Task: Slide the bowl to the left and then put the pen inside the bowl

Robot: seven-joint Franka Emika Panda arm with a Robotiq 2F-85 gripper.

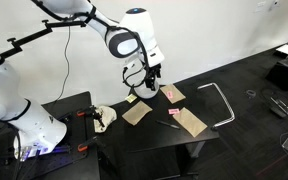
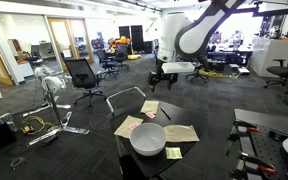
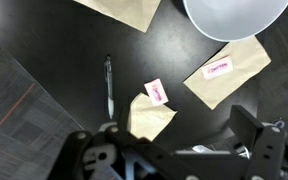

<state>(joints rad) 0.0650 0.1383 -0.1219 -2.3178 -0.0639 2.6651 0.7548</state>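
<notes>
The spread, empty pincer hovers high; the bowl is apparently not yet slid, so descend to its rim.

A big open office with a robot lab in it is shown. Rolling chairs are parked on grey carpet, and desks are lined up at the back. A white robot arm is mounted over a black table.
</notes>
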